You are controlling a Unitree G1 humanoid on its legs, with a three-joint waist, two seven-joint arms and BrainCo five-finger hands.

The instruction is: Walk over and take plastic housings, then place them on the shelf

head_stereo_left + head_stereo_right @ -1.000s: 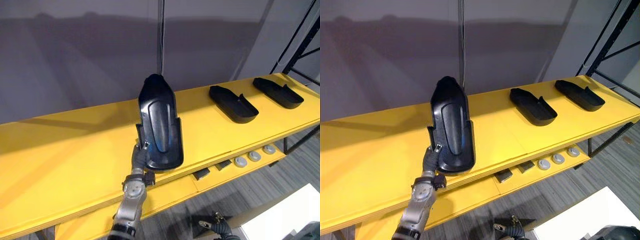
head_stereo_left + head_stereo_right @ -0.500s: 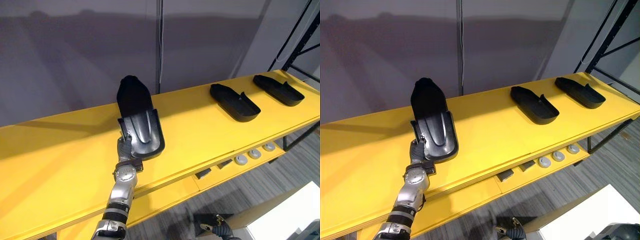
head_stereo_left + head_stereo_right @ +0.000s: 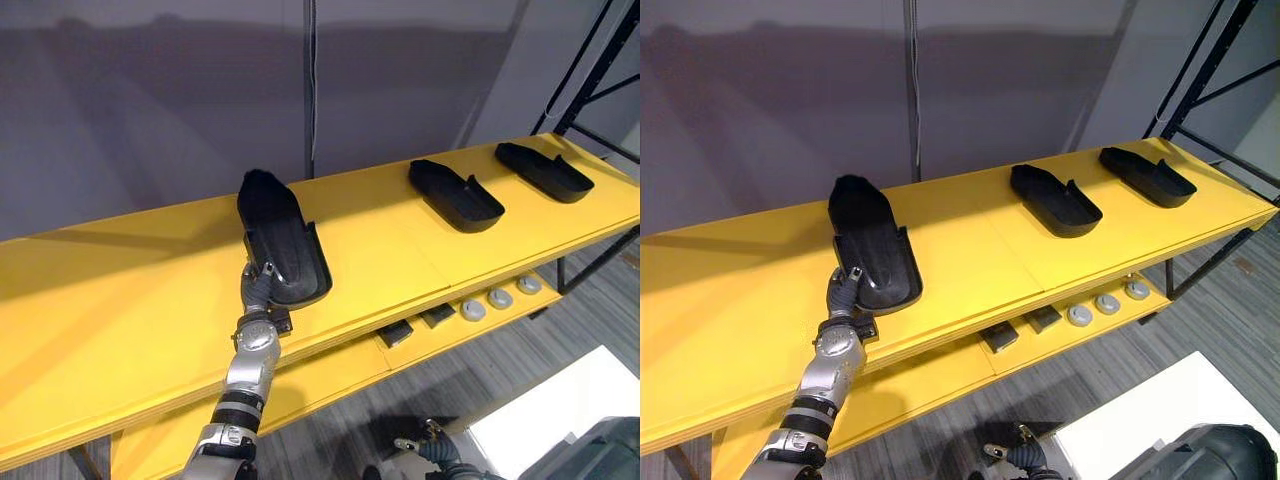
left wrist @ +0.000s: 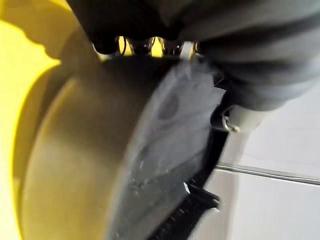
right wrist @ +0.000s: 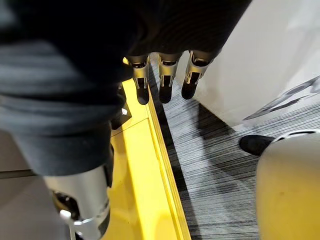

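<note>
A black plastic housing [image 3: 285, 245] is held tilted, hollow side up, over the yellow shelf [image 3: 120, 320], left of the middle. My left hand [image 3: 258, 288] is at its near end, gripping the rim. In the left wrist view its fingers [image 4: 142, 46] curl over the housing's rim and grip it. My right hand [image 5: 166, 80] hangs low beside the lower shelf's edge, fingers straight, holding nothing.
Two more black housings [image 3: 455, 195] [image 3: 543, 170] lie further right on the shelf. A lower yellow board carries round silver discs [image 3: 500, 298] and dark blocks [image 3: 398, 333]. A black rack upright [image 3: 590, 60] stands at the far right, a white box [image 3: 540, 410] on the floor.
The housing, held tilted up above the shelf a second ago, is now lower but still tilted. My left hand's fingers still grip it. The view has shifted slightly.
</note>
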